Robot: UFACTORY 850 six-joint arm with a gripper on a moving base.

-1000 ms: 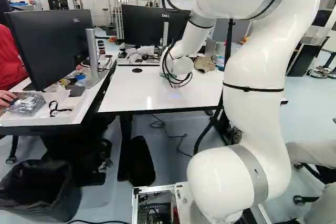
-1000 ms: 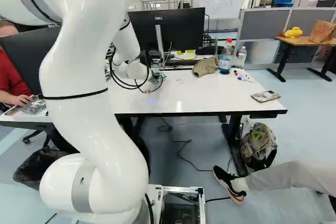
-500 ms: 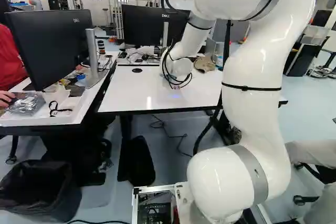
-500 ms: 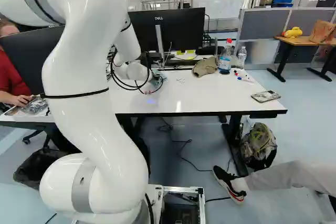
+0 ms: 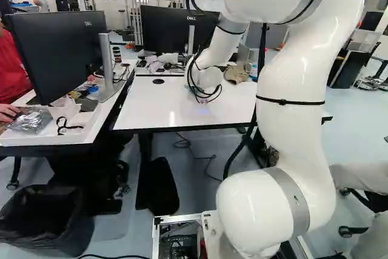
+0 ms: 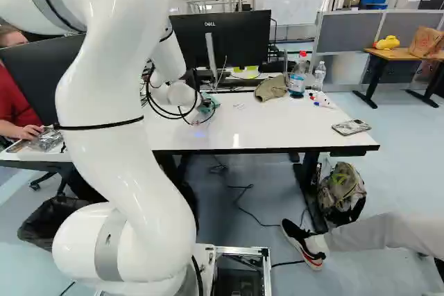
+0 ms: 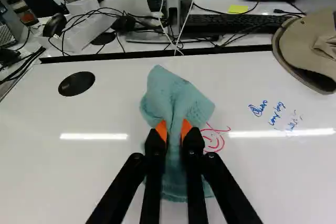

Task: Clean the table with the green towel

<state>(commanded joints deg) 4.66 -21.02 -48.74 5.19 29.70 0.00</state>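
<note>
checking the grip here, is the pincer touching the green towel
Touching. The wrist view shows the pincer closed on the green towel, its cloth bunched between both orange pads.

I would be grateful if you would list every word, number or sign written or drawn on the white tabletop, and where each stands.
Blue handwriting on the white table, on the cap's side of the green towel: a few short words, too unclear to quote.
Red drawing right beside the towel: it looks like a smiling face, with no readable letters.
No number can be made out.
</note>
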